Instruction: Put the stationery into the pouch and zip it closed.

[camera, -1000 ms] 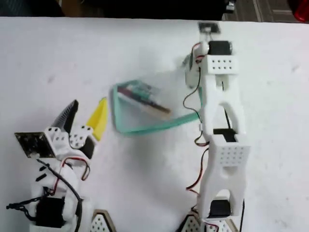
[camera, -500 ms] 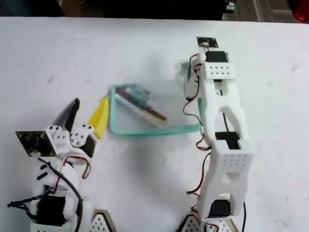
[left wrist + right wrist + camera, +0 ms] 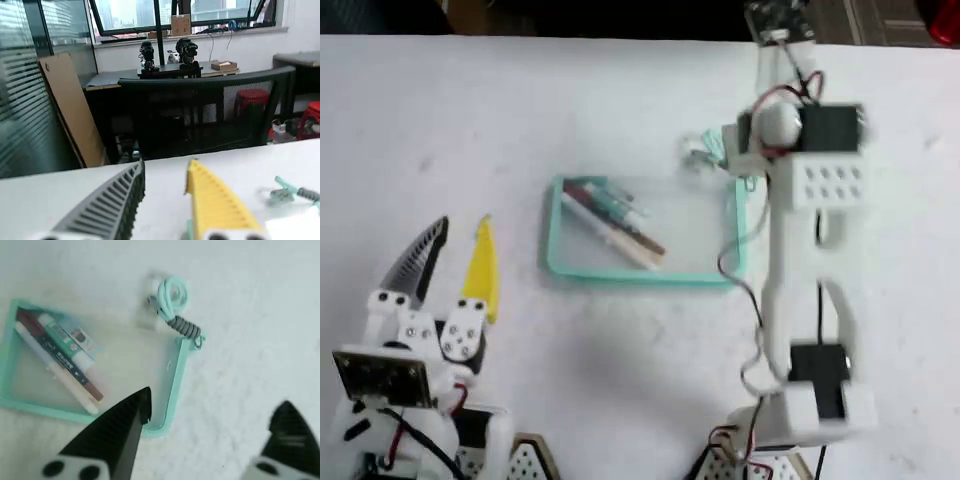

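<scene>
Black jaws of the right gripper stand spread above the right end of the pouch, with the teal zip cord just beyond at the far right corner. The clear pouch lies flat, long axis left to right, pens inside toward its left end. Well off to the near left, the left gripper is spread too, so the right one looks nearer the zip.

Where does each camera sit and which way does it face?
High view: overhead, looking down on table, pouch, left gripper, right arm.
Left wrist view: level across the table toward a chair, past the open left gripper.
Right wrist view: down onto pouch, past the open right gripper.
High and right wrist share the pouch's stationery.
</scene>
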Motion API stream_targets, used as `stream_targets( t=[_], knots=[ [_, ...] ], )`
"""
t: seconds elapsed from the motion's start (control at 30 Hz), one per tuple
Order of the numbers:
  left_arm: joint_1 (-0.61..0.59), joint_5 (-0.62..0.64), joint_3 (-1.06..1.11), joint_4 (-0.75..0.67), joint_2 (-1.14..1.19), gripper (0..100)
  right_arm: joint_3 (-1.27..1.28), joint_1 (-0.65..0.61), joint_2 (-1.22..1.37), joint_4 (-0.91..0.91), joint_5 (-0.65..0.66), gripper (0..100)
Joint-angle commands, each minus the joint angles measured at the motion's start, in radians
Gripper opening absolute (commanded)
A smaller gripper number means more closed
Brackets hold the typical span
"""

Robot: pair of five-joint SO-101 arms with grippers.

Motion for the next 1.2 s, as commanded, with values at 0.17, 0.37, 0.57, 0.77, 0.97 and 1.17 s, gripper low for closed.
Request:
stream_targets(
  t=[0.17,0.37,0.57,0.77,0.97,1.17],
  knots=[
    [0.004,-0.206,-0.446,0.385,0.499,2,-0.035,0.018,-0.4,0.024,0.018,7.4],
    [-0.007,-0.204,-0.652,0.586,0.739,2,0.137,0.01,-0.714,0.024,0.012,1.6],
    [-0.042,-0.101,-0.695,0.64,0.613,2,0.439,0.008,-1.076,-0.002,0.018,2.3],
    [-0.107,-0.058,-0.629,0.569,0.407,2,0.746,0.008,-1.371,-0.153,0.018,2.4],
    [-0.104,-0.058,-0.278,0.358,0.159,2,1.094,0.008,-1.652,-0.325,0.018,2.4],
    [-0.108,-0.058,0.002,0.14,-0.008,2,1.343,0.01,-1.767,-0.498,0.02,2.5]
  ],
)
